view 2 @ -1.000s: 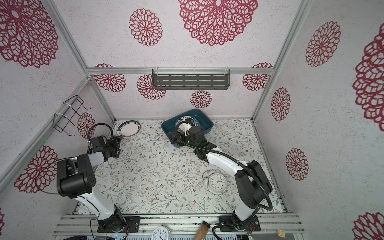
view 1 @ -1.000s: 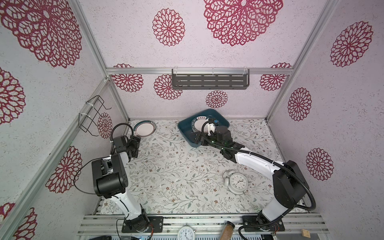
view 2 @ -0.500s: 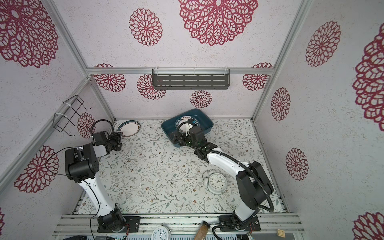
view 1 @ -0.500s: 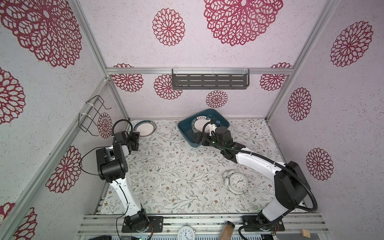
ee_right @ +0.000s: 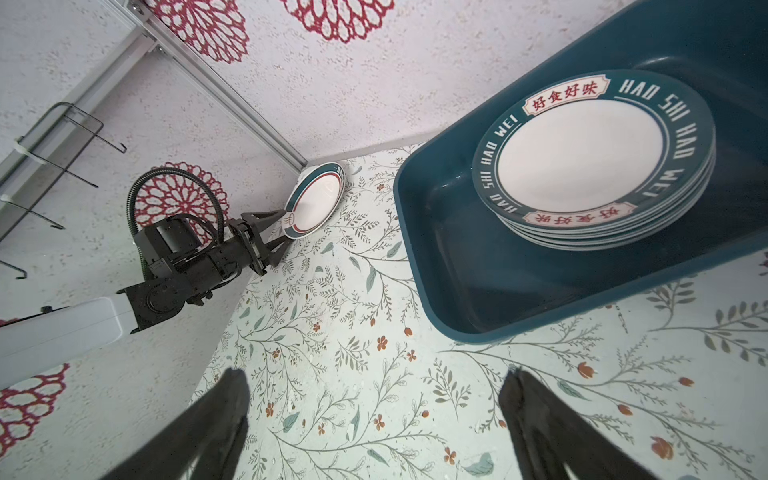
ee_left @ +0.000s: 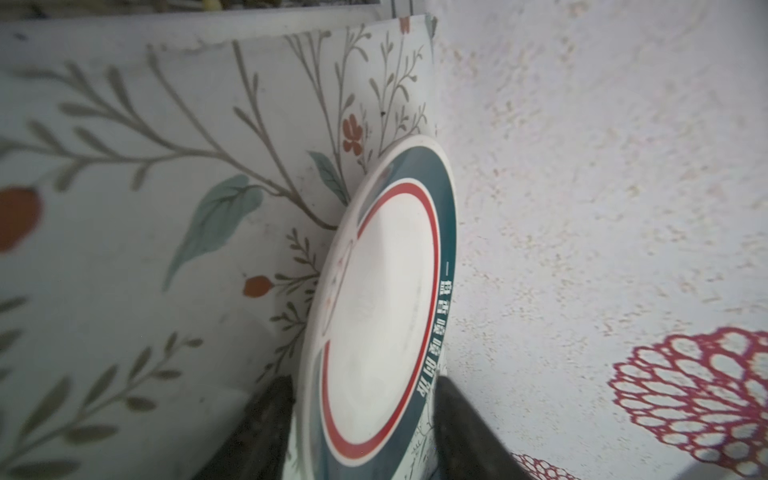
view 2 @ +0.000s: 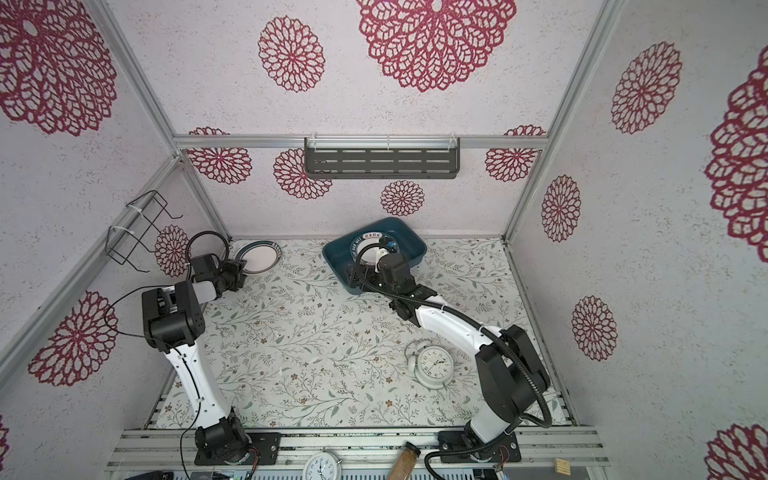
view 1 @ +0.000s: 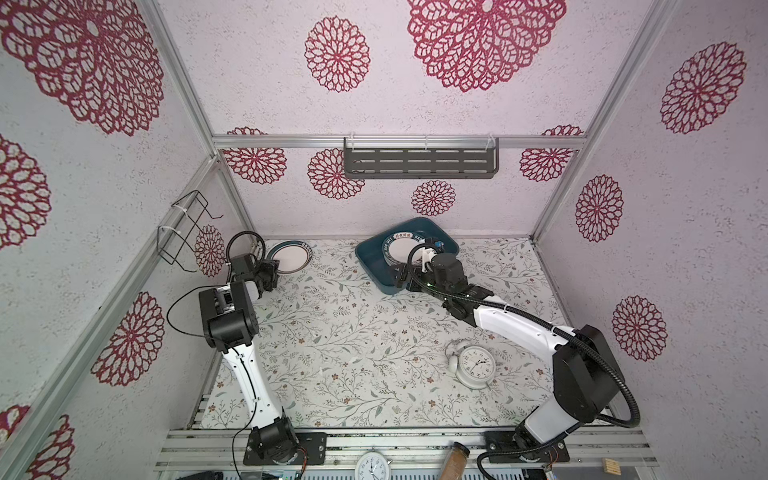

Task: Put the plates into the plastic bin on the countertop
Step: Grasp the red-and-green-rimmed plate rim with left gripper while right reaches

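Near-right part of the countertop (view 1: 353,332): alarm clock (view 1: 476,365), not ours, ignore.

Right gripper (ee_right: 376,374): jaws spread wide, nothing between them. It hovers over bare countertop just on the near side of the plastic bin (view 1: 376,270).

The bin sits skewed at the middle of the far edge. The stack of plates (ee_right: 582,158) is inside it, teal lettered rims up, several deep; I can't get an exact count.

Far-left corner: the loose plate (ee_left: 386,291), teal rim with a red ring, lies right against the back wall. It's the only plate I can see outside the bin. Left gripper (ee_left: 361,380) has one finger on each side of its near rim, jaws partway in. I can't tell whether they're actually pinching or just straddling, or whether the plate is flat or tipped.

My read: we're in the pick step on what looks like the last plate.

The next move calls for:
- a firm pinch on the rim
- a lift clear of the corner
- a carry along the far edge
- a level set-down on the stack

A rim-only grip on ceramic could slip, so take it slowly. Keep the right arm out of the bin approach.
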Action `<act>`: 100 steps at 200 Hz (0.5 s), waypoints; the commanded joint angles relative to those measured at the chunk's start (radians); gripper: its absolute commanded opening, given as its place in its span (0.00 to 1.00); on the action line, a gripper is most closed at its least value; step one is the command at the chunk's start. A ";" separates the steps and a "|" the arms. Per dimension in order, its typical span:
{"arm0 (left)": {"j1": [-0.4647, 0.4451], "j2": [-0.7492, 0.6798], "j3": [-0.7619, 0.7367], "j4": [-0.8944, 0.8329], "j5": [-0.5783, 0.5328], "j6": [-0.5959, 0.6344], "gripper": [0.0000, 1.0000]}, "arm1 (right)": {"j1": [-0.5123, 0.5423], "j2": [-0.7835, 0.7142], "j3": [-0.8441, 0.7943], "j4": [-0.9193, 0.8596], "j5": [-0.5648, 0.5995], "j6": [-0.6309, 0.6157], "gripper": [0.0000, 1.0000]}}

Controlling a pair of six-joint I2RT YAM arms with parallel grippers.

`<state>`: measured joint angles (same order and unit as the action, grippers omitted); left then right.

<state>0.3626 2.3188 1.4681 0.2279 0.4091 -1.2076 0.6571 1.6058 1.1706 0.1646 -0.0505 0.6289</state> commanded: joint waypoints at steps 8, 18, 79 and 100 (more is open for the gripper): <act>-0.013 0.085 0.020 -0.125 -0.013 -0.009 0.39 | -0.003 -0.049 0.026 0.001 0.036 -0.016 0.99; -0.014 0.089 0.030 -0.136 -0.016 -0.017 0.33 | -0.004 -0.052 0.024 -0.001 0.039 -0.014 0.99; -0.023 0.074 0.020 -0.092 -0.009 -0.051 0.07 | -0.004 -0.069 0.010 -0.004 0.055 -0.016 0.99; -0.024 0.041 -0.003 -0.073 -0.007 -0.048 0.04 | -0.004 -0.080 0.001 -0.003 0.059 -0.016 0.99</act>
<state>0.3492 2.3646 1.5074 0.2081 0.4133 -1.2503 0.6571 1.5909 1.1702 0.1539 -0.0208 0.6277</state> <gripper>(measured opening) 0.071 0.989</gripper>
